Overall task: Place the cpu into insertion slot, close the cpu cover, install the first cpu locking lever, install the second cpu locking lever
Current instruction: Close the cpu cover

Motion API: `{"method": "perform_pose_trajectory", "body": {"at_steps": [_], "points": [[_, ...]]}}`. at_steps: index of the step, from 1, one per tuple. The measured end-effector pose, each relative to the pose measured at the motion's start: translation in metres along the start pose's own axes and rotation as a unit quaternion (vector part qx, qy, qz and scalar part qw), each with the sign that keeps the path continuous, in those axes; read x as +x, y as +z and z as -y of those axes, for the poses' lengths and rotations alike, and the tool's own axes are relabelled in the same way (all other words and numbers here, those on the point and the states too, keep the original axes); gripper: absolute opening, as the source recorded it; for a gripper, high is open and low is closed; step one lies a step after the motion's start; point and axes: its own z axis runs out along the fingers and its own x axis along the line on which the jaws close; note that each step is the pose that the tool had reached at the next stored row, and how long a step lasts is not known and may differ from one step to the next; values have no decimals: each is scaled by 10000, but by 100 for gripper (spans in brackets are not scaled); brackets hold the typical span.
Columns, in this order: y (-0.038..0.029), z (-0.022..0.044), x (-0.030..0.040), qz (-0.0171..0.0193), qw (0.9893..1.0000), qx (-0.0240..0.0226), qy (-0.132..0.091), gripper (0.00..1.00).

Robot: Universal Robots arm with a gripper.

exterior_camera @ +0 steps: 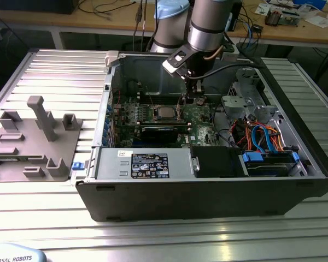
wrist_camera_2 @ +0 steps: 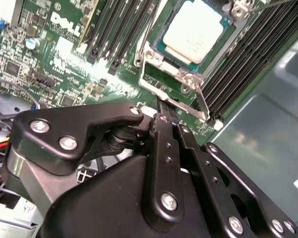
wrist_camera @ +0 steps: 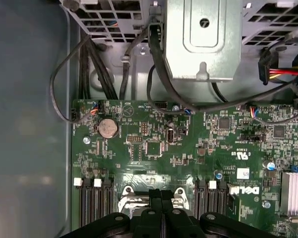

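Note:
The cpu (wrist_camera_2: 193,29), a flat square chip with a silvery top, lies seated in the insertion slot (wrist_camera_2: 160,43) on the green motherboard (wrist_camera_2: 64,69). The cpu cover (wrist_camera_2: 161,62), a thin metal frame, stands open at the side of the socket. A thin wire lever (wrist_camera_2: 204,101) runs along one side of the frame. Whether it is latched, I cannot tell. My gripper (wrist_camera_2: 169,116) hovers just beside the socket's corner with its black fingers (wrist_camera: 156,198) pressed together and nothing visible between them. In the exterior view the gripper (exterior_camera: 194,100) hangs inside the open case, to the exterior view's right of the cpu (exterior_camera: 165,112).
Long black memory slots (wrist_camera_2: 114,29) flank the socket. A power supply (exterior_camera: 147,164) and a drive bay with orange and blue cables (exterior_camera: 262,142) fill the case's near side. A metal bracket with black cables (wrist_camera: 201,39) borders the board. A grey fixture plate (exterior_camera: 33,136) lies outside.

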Motion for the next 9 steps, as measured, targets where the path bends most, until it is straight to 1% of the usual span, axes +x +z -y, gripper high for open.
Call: {"method": "perform_pose_trajectory", "body": {"at_steps": [4,9], "points": [[7,64,1,-1,10000,0,1,11],[20,111,2,-5,10000,0,1,11]]}}
